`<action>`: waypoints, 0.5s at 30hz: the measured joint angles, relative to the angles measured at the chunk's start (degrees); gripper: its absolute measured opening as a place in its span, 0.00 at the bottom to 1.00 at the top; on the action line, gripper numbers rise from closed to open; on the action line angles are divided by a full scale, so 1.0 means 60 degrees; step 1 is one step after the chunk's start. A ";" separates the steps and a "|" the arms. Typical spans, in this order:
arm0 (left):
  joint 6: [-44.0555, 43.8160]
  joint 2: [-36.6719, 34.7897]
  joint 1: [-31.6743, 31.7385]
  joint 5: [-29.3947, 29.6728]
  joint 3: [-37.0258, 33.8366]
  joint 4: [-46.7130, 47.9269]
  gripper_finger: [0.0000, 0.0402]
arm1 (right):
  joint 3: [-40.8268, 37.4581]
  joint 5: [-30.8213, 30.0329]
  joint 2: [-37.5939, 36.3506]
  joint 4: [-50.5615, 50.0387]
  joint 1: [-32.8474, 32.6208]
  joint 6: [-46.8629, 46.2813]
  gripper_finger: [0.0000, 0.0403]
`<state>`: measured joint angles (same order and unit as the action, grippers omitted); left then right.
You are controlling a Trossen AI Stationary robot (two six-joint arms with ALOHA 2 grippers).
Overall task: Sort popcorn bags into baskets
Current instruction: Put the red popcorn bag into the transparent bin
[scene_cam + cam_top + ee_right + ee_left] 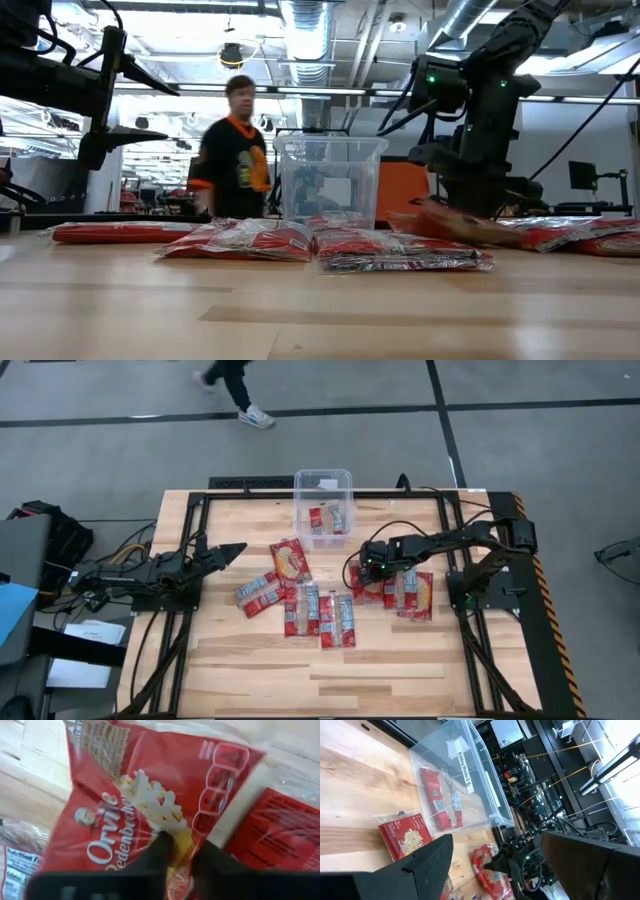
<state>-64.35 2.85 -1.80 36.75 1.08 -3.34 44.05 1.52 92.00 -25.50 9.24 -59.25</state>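
The wooden bench [250, 670] carries everything. Near the middle of its far edge stands the clear bin [323, 488], with one red popcorn packet [330, 520] lying flat in its near end; the left wrist view shows a white label strip on the bin's wall.

The right arm reaches in from the bench's right edge, and the right gripper [372, 568] is down on the right-hand cluster of popcorn bags [410, 592], right of the bench's centre. In the right wrist view its two dark fingers [162, 852] stand nearly together, pinching the face of a red Orville Redenbacher's bag [150, 805] at the yellow popcorn print; that bag is tilted, with another red packet [280, 832] just beside it. The low view shows this bag's edge raised a little off the wood under the gripper.

The left arm waits by the left edge, the left gripper [228, 552] above the surface with its fingers spread wide and nothing between them.

The loose bags [300, 595] lie flat around the bench's centre: one just in front of the bin, one left of centre, two side by side nearer the front edge.

A person [235, 150] stands beyond the bench's far edge.
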 joint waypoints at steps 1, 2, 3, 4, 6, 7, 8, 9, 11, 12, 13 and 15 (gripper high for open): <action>0.0009 0.0000 0.0000 0.0000 0.0000 -0.0001 0.73 | -0.0006 0.0044 -0.0057 0.0019 0.0002 0.0056 0.11; 0.0010 0.0000 0.0000 0.0001 0.0000 -0.0001 0.73 | -0.0007 0.0068 -0.0087 0.0057 -0.0004 0.0082 0.07; 0.0010 0.0000 0.0000 0.0000 0.0000 0.0001 0.73 | -0.0007 0.0088 -0.0119 0.0085 -0.0011 0.0095 0.04; 0.0010 0.0000 0.0000 0.0000 0.0000 -0.0001 0.73 | -0.0012 0.0118 -0.0177 0.0078 -0.0016 0.0095 0.04; 0.0010 0.0000 0.0000 0.0000 0.0000 0.0000 0.73 | -0.0029 0.0131 -0.0249 0.0020 -0.0013 0.0006 0.05; 0.0010 0.0000 0.0000 0.0000 0.0000 -0.0002 0.73 | -0.0029 0.0138 -0.0286 0.0004 -0.0013 -0.0083 0.06; 0.0010 0.0000 0.0000 0.0000 0.0000 -0.0001 0.73 | -0.0033 0.0151 -0.0370 -0.0048 -0.0013 -0.0116 0.06; 0.0010 0.0000 0.0000 -0.0002 0.0000 -0.0002 0.73 | -0.0011 0.0223 -0.0488 -0.0182 -0.0013 -0.0120 0.05; 0.0010 0.0000 0.0000 -0.0018 0.0000 -0.0002 0.73 | 0.0143 0.0452 -0.0763 -0.0488 -0.0037 -0.0069 0.02; 0.0010 0.0000 0.0000 -0.0046 0.0000 -0.0002 0.73 | 0.0269 0.0584 -0.0939 -0.0663 -0.0051 0.0018 0.02; 0.0010 0.0000 0.0000 -0.0071 0.0000 -0.0001 0.73 | 0.0419 0.0730 -0.1140 -0.0848 -0.0066 0.0097 0.02; 0.0010 0.0000 0.0000 -0.0077 0.0000 0.0000 0.73 | 0.0784 0.0922 -0.1590 -0.1391 -0.0108 0.0130 0.03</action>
<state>-64.29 2.85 -1.80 36.29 1.08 -3.34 48.76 7.05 82.46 -33.84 8.60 -58.47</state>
